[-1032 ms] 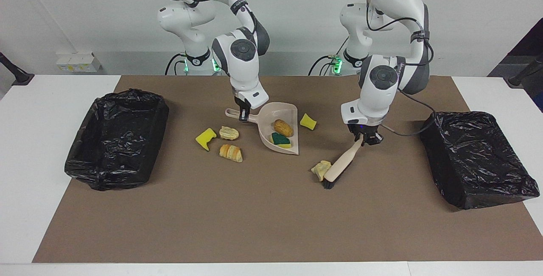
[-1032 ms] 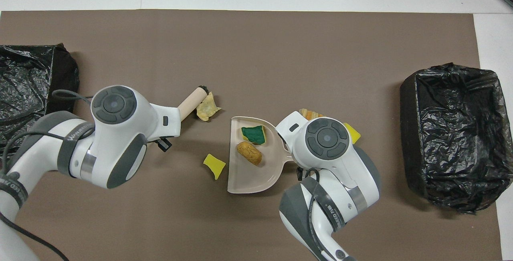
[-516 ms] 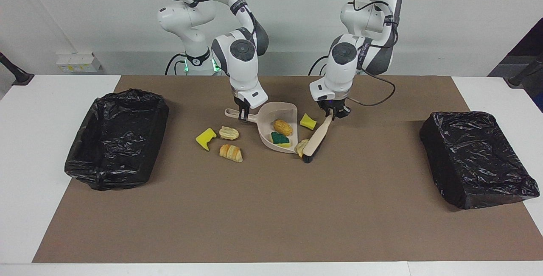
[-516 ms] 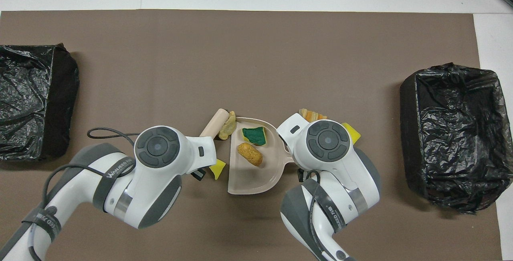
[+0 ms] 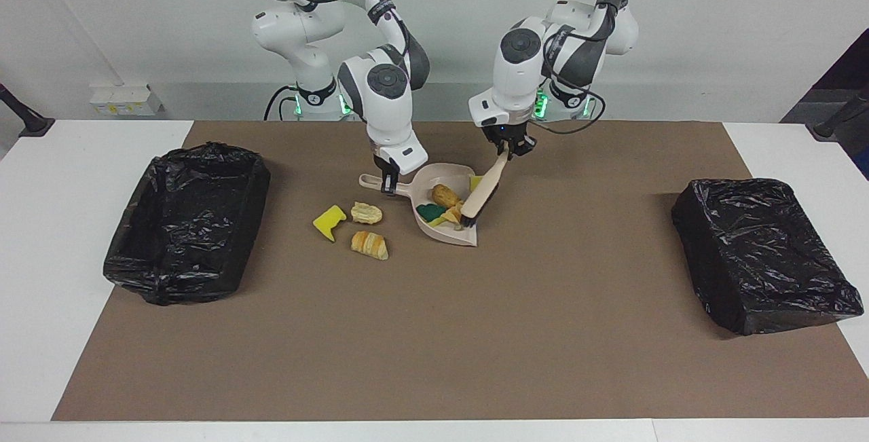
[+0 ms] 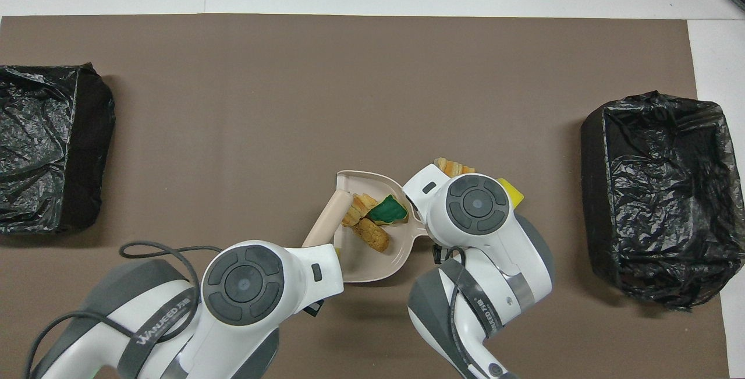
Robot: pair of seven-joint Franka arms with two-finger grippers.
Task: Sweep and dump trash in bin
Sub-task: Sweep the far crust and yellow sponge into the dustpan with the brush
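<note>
Brush [image 5: 479, 192] swept into dustpan [image 5: 445, 231] (left gripper [image 5: 506, 149] clamps it); right gripper [image 5: 388, 186] pinches dustpan handle.

Two glossy white robot arms [image 5: 387, 99] are showing dark grey joint caps and bands, black cables looping alongside, green lights glowing at their bases, black end effectors below.

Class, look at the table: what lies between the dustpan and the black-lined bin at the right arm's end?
In the facing view, three scraps lie between the dustpan and that bin: a yellow sponge chunk, a flat pastry piece and a croissant.
</note>
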